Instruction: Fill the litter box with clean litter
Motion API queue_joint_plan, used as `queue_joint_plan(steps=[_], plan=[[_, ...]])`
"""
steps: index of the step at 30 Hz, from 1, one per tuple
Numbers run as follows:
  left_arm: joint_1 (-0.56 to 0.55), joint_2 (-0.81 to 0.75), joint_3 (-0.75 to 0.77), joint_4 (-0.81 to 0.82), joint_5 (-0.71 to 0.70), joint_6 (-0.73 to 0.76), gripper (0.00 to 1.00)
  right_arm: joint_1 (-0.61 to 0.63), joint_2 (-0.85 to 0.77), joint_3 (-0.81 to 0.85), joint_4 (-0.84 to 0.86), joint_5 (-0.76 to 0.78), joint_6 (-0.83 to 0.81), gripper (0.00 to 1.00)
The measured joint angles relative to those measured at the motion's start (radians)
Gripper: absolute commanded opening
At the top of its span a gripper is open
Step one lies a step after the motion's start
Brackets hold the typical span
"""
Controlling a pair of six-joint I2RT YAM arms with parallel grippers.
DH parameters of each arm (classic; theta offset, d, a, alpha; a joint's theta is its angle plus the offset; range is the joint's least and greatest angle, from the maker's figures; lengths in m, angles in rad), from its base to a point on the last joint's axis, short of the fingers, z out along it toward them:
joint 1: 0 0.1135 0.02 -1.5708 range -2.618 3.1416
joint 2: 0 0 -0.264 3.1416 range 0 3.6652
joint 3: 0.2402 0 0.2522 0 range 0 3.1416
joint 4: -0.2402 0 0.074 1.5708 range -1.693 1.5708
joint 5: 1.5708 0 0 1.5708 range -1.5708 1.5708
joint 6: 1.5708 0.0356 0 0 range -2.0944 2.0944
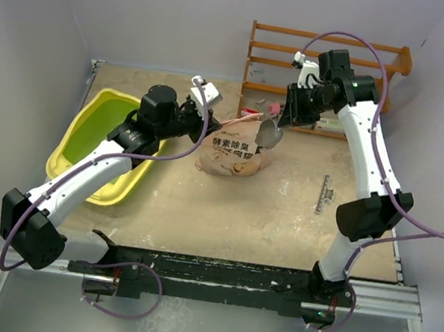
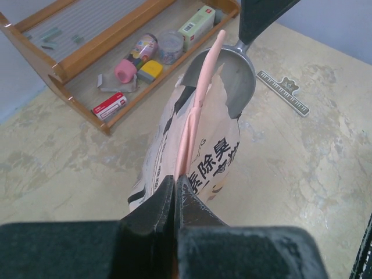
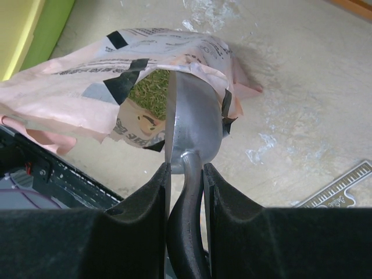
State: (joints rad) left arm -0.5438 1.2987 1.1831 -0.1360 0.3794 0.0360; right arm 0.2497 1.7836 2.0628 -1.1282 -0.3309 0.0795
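Scuffed beige tabletop (image 1: 232,216), pale lilac walls (image 1: 25,42). The left gripper (image 2: 174,181) pinches the pink litter bag (image 2: 203,157) by its rim; the right gripper (image 3: 186,168) clamps a metal scoop (image 3: 195,125) at the bag mouth, clean litter (image 3: 152,87) inside. The yellow litter box (image 1: 89,120) sits left.
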Motion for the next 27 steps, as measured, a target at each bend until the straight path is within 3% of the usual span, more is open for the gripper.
queue_joint_plan(steps=[10, 27], plan=[[-0.003, -0.004, -0.03, 0.06, -0.052, -0.052, 0.0, 0.045, 0.187, 0.266, -0.124, 0.059, -0.003, 0.0], [-0.009, -0.004, -0.032, 0.065, -0.024, -0.055, 0.0, 0.095, 0.313, 0.353, -0.159, 0.129, -0.003, 0.0]])
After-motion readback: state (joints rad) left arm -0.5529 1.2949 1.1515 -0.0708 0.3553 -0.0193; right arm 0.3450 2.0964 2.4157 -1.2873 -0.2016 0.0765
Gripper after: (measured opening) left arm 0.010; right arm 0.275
